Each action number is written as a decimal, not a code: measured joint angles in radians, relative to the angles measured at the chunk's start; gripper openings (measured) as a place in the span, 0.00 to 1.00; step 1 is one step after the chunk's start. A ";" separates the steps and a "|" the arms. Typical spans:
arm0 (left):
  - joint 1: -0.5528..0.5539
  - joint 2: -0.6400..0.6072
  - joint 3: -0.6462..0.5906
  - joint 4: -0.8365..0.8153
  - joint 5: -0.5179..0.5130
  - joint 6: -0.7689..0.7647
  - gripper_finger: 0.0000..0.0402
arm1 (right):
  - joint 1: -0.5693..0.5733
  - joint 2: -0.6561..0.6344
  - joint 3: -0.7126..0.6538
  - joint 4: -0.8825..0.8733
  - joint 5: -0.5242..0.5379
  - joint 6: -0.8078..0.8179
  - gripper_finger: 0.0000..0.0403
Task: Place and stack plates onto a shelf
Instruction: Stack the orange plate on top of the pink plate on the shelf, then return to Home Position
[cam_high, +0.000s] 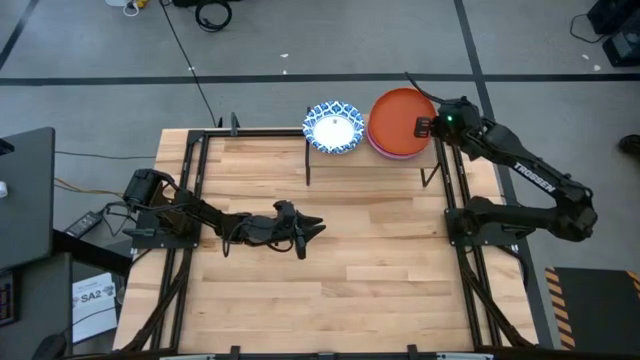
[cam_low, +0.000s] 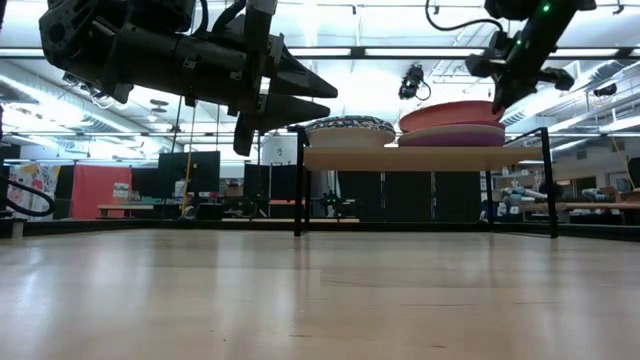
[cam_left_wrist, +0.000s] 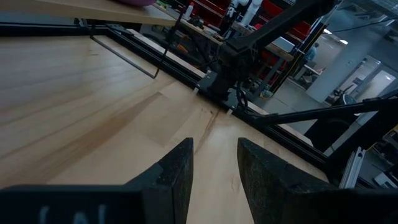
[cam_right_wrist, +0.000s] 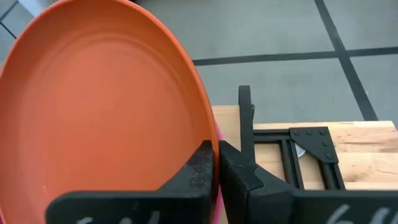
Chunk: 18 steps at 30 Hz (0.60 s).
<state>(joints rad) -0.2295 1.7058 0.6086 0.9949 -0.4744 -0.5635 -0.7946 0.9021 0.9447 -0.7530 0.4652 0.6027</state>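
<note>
1. One tabletop (cam_high: 330, 270), light plank wood, big rectangle with a black frame round it.
2. Two dark arms. Left arm is stretched low over the tabletop, well in front of the shelf. Right arm reaches in to the shelf's right end.
3. One shelf (cam_low: 400, 158), a small light-wood board on thin black legs, at the far edge of the tabletop.
4. Plates visible on the shelf: three I can count. One white plate with blue patterned rim (cam_high: 333, 128) on the shelf's left half. One orange plate (cam_high: 398, 118), smooth and plain, on the right half, on top of a purple-pink plate (cam_low: 452, 136); more underneath, can't tell.
5. Right gripper (cam_high: 432, 127) is at the orange plate's right rim; fingers nearly closed, with the rim right at the fingertips.
6. Left gripper (cam_high: 312, 232) has a clear gap between its fingers, nothing in them, well apart from any plate.
</note>
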 joint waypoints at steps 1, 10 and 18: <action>0.000 0.000 0.000 0.000 0.000 0.000 0.32 | -0.001 0.003 0.000 0.000 0.001 0.000 0.07; 0.000 0.000 0.000 -0.001 0.000 0.000 0.32 | -0.003 0.024 0.000 0.008 -0.012 0.030 0.15; 0.000 0.000 0.000 -0.001 0.000 0.000 0.32 | -0.026 0.029 0.000 0.013 -0.025 0.077 0.29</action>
<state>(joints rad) -0.2295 1.7058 0.6086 0.9936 -0.4744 -0.5634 -0.8204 0.9308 0.9447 -0.7403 0.4407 0.6800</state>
